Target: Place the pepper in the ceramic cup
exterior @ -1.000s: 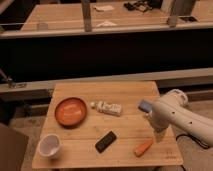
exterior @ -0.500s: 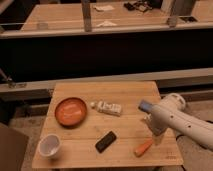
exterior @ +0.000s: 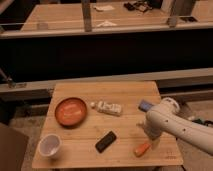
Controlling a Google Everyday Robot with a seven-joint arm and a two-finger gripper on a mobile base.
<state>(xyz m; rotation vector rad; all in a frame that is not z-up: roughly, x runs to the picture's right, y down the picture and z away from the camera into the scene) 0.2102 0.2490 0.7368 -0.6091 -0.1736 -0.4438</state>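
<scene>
The pepper, small, orange-red and tapered, lies on the wooden table near its front right corner. The ceramic cup, white and round, stands upright at the front left corner, far from the pepper. My gripper hangs at the end of the white arm, which reaches in from the right. It sits right over the pepper's upper right end, close to or touching it.
A round orange plate sits at the left of the table. A white bottle lies on its side in the middle. A black flat object lies at the front centre. A blue-grey object sits by the arm.
The arm has swung left and down across the right side of the table, bringing the gripper closer to the pepper. The pepper, cup and other objects have not moved.
</scene>
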